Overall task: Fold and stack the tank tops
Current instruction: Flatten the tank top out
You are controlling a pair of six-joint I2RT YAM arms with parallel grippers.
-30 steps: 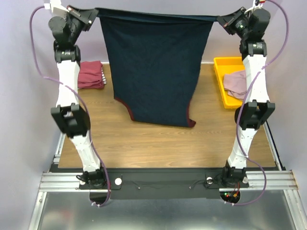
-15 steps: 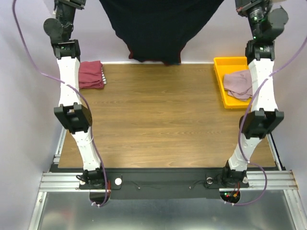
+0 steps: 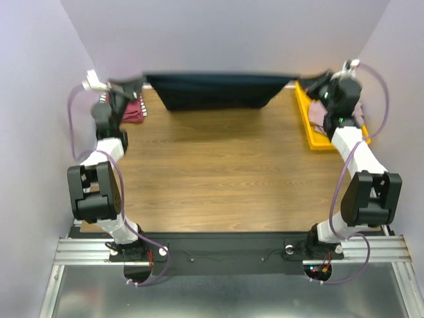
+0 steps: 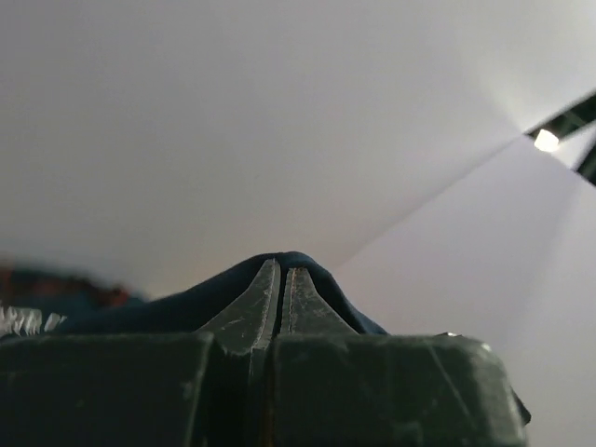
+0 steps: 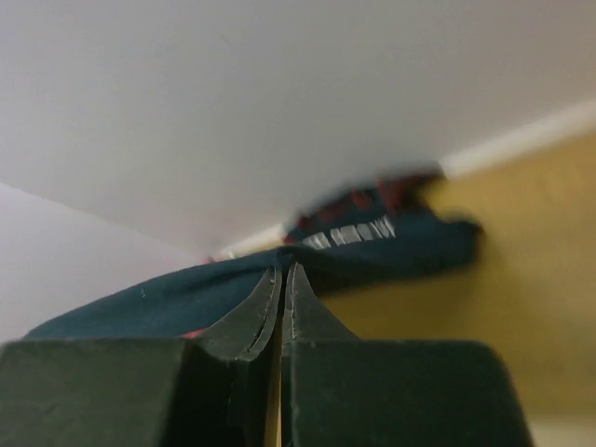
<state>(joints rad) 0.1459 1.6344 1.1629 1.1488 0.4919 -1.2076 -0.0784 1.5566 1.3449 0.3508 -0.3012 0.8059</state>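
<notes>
The large navy jersey (image 3: 215, 93) hangs stretched between my two grippers at the far edge of the table, its lower part on or near the wood. My left gripper (image 3: 136, 85) is shut on its left corner; in the left wrist view the navy cloth (image 4: 307, 270) wraps the closed fingertips. My right gripper (image 3: 310, 82) is shut on its right corner, and the navy cloth (image 5: 168, 298) shows in the right wrist view. A folded dark-red top (image 3: 134, 109) lies at the far left, partly hidden by the left arm. A dusty-pink top (image 3: 318, 114) lies in the yellow tray.
The yellow plastic tray (image 3: 313, 136) stands at the far right edge of the wooden table (image 3: 225, 172). Purple walls close in the back and both sides. Both arms reach towards the far edge.
Both grippers have come down from high above the table to a lower height above its far edge, carrying the navy jersey down with them. It hung raised, almost out of view, half a second ago.
</notes>
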